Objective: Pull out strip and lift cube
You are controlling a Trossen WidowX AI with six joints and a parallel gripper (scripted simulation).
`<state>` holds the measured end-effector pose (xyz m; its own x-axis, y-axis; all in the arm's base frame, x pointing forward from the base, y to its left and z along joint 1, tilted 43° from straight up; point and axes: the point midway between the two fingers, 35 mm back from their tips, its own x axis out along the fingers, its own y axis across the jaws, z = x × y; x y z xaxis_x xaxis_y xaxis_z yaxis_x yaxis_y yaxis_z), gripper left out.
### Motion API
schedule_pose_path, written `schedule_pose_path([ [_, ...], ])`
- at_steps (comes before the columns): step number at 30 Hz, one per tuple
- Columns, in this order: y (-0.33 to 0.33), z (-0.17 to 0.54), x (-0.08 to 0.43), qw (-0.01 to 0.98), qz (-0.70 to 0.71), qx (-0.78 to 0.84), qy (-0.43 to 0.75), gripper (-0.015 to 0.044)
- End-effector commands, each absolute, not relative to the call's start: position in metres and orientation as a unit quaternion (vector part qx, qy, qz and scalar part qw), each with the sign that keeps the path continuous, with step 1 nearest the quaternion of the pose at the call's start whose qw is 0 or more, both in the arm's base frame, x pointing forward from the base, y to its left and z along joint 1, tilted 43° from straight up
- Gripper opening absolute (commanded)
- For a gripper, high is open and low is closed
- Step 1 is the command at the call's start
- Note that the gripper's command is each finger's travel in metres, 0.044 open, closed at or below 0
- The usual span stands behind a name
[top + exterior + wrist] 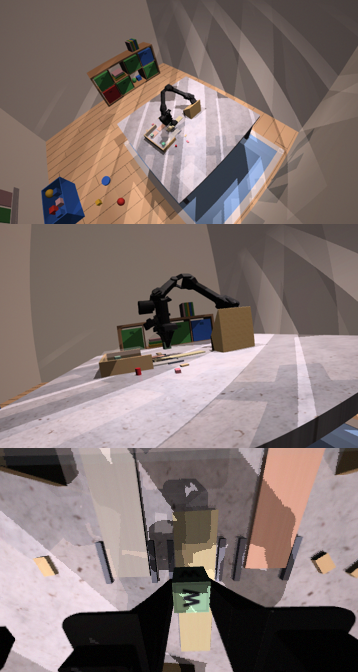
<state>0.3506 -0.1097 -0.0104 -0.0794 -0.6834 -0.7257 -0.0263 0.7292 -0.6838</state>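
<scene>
Gripper is clamped on the green cube marked W (letter facing the wrist camera), its black fingers pressing both side faces, roughly a third open. In the exterior view the cube hangs above the table. Directly beneath the tool lies the cream strip; a salmon strip runs to its right, a pale strip to its left.
</scene>
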Motion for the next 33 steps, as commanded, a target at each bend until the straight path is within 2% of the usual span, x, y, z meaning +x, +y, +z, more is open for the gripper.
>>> schedule_pose_path([
  [1,-0.108,-0.008,0.345,0.628,-0.263,-0.256,0.686,0.0],
  [17,-0.097,-0.013,0.292,0.628,-0.262,-0.256,0.687,0.0],
  [33,-0.072,0.013,0.294,0.628,-0.262,-0.256,0.687,0.0],
])
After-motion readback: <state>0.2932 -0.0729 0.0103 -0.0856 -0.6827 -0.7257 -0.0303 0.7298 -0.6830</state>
